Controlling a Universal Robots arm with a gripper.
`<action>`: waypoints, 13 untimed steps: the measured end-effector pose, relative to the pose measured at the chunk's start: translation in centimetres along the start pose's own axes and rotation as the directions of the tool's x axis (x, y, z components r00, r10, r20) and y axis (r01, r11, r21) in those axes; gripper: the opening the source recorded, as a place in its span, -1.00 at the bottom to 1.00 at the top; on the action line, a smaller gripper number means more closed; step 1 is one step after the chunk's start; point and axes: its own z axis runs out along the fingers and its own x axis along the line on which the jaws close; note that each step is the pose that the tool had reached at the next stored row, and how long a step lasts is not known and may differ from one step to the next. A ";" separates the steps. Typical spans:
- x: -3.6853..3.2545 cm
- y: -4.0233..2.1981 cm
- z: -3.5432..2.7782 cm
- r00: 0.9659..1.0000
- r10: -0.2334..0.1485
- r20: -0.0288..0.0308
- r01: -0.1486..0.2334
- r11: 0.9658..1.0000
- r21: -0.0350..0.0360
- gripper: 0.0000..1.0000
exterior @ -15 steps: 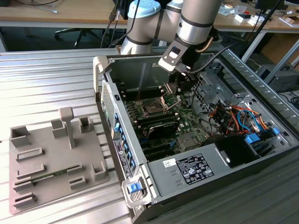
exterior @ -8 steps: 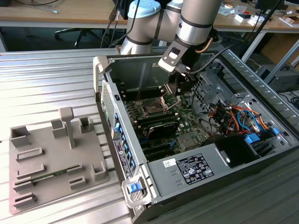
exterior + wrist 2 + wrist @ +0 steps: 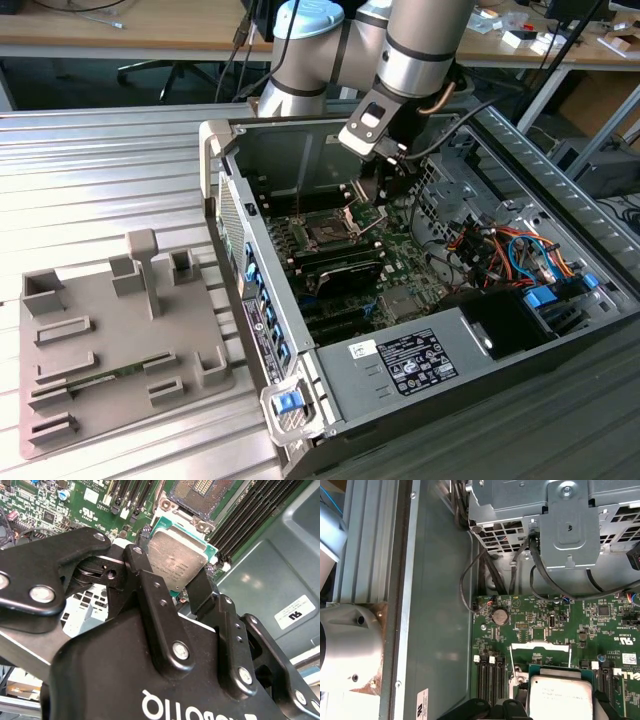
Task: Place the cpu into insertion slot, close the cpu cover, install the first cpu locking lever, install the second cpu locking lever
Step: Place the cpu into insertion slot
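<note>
We see the gripper (image 3: 170, 572) with its jaws pulled in just enough to squeeze the cpu (image 3: 179, 555) by two sides, silvery top showing. Just past the jaws sits the bare socket (image 3: 200, 492) on the green board. Beside it we see a thin silvery frame (image 3: 540, 646), maybe the cpu cover, lifted up. The computer case (image 3: 400, 385) lies on a ribbed metal table (image 3: 100, 170). A gray tray (image 3: 100, 330) rests well away from the jaws. Wooden desks (image 3: 120, 40) stand behind.
</note>
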 end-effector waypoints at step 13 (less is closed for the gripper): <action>-0.01 -0.04 0.41 1.000 0.000 0.000 0.000 1.000 0.000 0.09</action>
